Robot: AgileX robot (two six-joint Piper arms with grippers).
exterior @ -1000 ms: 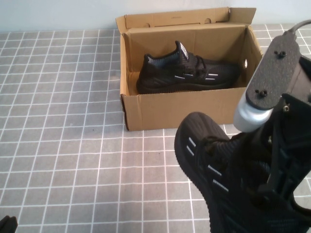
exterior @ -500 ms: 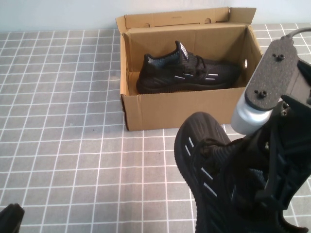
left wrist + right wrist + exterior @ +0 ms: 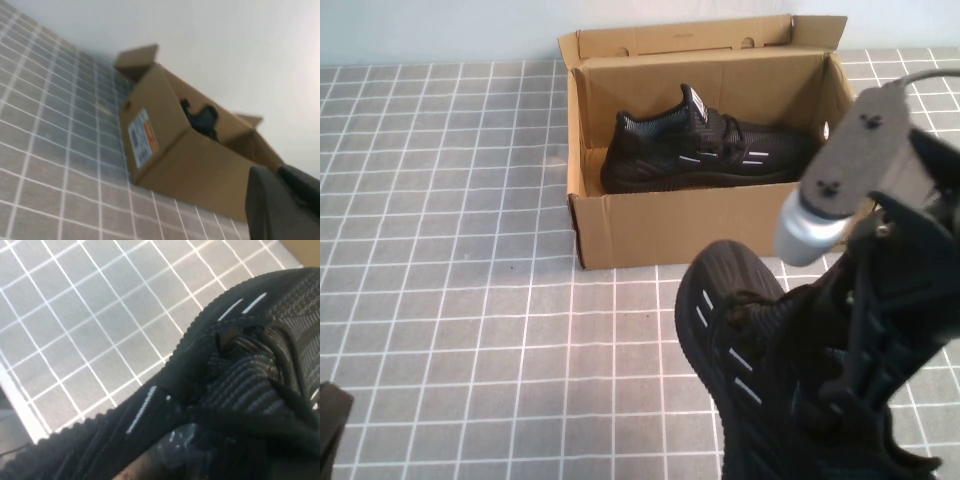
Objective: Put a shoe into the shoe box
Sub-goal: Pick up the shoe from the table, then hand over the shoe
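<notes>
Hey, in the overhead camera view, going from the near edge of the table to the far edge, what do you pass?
Shoe held by the shut right gripper, toe up → front wall of the cardboard box → second shoe lying inside the box → the box's raised back flap. The shut left gripper sits at the near left corner.
</notes>
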